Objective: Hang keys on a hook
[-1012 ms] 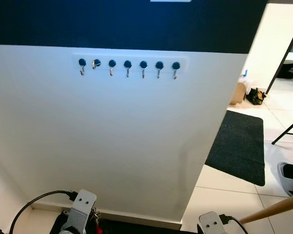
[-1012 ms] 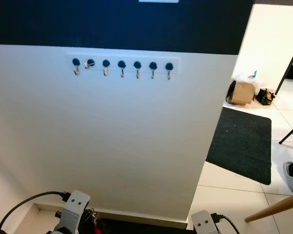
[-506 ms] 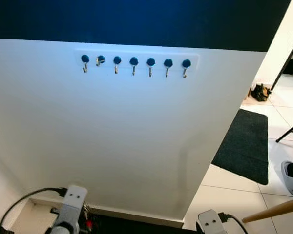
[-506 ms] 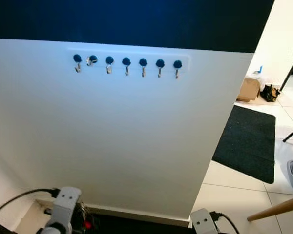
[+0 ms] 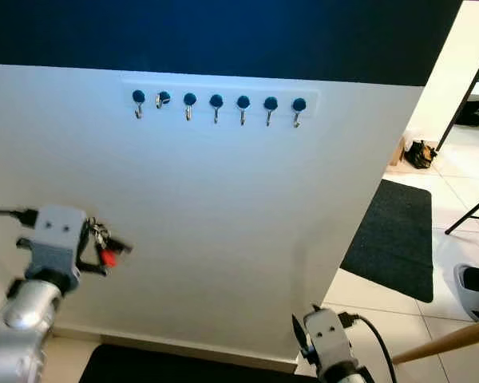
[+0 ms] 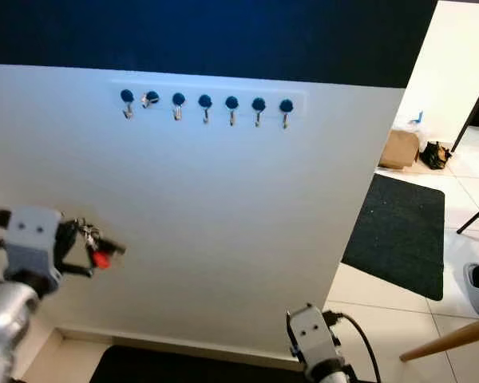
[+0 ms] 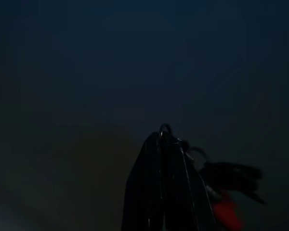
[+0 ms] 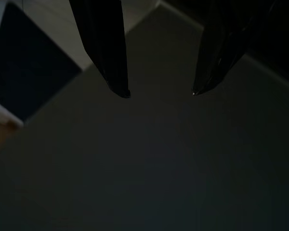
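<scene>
Keys (image 5: 102,242) sit at the lower left of the frame, a small bunch with a red tag, pinched in the left gripper (image 5: 104,247), whose 2 black fingers are pressed together on the ring. In the left wrist view the ring pokes just above the closed fingertips (image 7: 163,144), while the rest of the bunch and the red tag (image 7: 226,211) dangle off to one side.

Up at the top centre of the frame runs the hook rail (image 5: 221,104) on the white wall (image 5: 223,223), with 7 dark-capped hooks in a row. The keys are well below it and off towards its left end.

Looking at it from here, I'd say the main risk is the ring itself. So little of it stands clear of the fingers that a hook tip may strike the fingers rather than thread the loop. The dangling keys could also swing on the way up and knock against the wall, twisting the ring out of line. If the grip slackens before the ring is truly over a hook, the bunch drops to the dark mat (image 5: 144,369) at the foot of the wall. The 2nd hook (image 5: 161,99) from the left looks turned askew compared with the others, so aiming for that one seems a poor bet.

The right gripper (image 8: 159,91) hangs low at the bottom of the frame, fingers spread apart and holding nothing.
</scene>
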Motion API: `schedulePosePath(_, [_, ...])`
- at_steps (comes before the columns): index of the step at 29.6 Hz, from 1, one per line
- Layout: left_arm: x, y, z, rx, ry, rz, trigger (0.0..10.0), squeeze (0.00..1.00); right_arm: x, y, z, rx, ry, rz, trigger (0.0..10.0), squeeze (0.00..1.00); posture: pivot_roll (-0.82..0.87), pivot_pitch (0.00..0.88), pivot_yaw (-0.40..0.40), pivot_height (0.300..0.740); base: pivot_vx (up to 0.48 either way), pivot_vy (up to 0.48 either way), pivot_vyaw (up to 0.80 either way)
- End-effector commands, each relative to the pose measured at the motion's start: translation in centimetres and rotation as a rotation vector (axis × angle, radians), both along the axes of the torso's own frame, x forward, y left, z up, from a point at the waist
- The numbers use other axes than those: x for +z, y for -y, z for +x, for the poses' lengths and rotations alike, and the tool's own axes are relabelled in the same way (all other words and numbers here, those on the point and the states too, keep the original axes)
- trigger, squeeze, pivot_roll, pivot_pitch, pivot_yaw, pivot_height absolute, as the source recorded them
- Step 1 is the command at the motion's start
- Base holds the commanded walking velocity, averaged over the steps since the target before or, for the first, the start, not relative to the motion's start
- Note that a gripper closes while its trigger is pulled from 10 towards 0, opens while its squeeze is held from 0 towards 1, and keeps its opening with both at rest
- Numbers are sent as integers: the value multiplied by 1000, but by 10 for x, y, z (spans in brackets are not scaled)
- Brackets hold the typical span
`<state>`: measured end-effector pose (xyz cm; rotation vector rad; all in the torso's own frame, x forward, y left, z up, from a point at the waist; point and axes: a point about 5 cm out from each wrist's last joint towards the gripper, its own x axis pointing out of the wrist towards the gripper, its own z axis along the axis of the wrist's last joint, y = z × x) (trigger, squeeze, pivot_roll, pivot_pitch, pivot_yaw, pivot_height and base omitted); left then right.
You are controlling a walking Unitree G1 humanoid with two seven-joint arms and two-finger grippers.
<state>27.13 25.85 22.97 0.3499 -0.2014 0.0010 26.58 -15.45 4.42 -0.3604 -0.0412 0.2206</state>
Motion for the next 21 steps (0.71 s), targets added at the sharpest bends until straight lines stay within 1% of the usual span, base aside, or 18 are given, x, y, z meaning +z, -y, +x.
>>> schedulePosePath(1, [12,3,-4,-76,-19,3,10000,0,3,-5,1,20,0,7,10000,0,92,147,20,740,0,0,0])
schedulePosePath(2, [21,8,-5,-166,-51,-13,10000,0,10,-9,4,36,20,12,10000,0,93,145,17,740,0,0,0])
schedulePosePath(3, [21,8,-5,-166,-51,-13,10000,0,10,-9,4,36,20,12,10000,0,93,145,17,740,0,0,0])
schedulePosePath(4, [24,10,-5,-199,-57,-34,10000,0,12,-9,6,37,25,17,10000,0,94,144,17,740,0,0,0])
schedulePosePath(5, [28,17,1,-237,-78,-102,10000,0,15,-10,8,37,30,25,10000,0,91,142,15,740,0,0,0])
schedulePosePath(6, [28,17,1,-237,-78,-102,10000,0,15,-10,8,37,30,25,10000,0,91,142,15,740,0,0,0])
schedulePosePath(8, [34,24,10,-234,-54,-143,10000,0,17,-10,9,37,33,28,10000,0,89,142,14,740,0,0,0])
schedulePosePath(9, [34,24,10,-234,-54,-143,10000,0,17,-10,9,37,33,28,10000,0,89,142,14,740,0,0,0])
schedulePosePath(10, [44,32,18,-218,-6,-189,10000,0,19,-10,9,39,37,31,10000,0,83,141,15,740,0,0,0])
schedulePosePath(12, [52,40,23,-244,17,-224,10000,0,22,-11,8,38,40,42,10000,0,78,141,16,740,0,0,0])
schedulePosePath(13, [52,40,23,-244,17,-224,10000,0,22,-11,8,38,40,42,10000,0,78,141,16,740,0,0,0])
schedulePosePath(14, [60,49,29,-265,34,-256,10000,0,24,-12,8,39,45,46,10000,0,69,139,18,740,0,0,0])
schedulePosePath(16, [67,55,31,-296,31,-273,10000,0,26,-13,8,38,47,51,10000,0,59,134,22,740,0,0,0])
schedulePosePath(18, [79,63,32,-361,49,-332,10000,0,28,-13,9,33,50,55,10000,0,54,132,28,740,0,0,0])
schedulePosePath(19, [79,63,32,-361,49,-332,10000,0,28,-13,9,33,50,55,10000,0,54,132,28,740,0,0,0])
schedulePosePath(21, [89,67,29,-419,75,-358,10000,0,28,-12,10,22,49,58,10000,0,53,127,30,740,0,0,0])
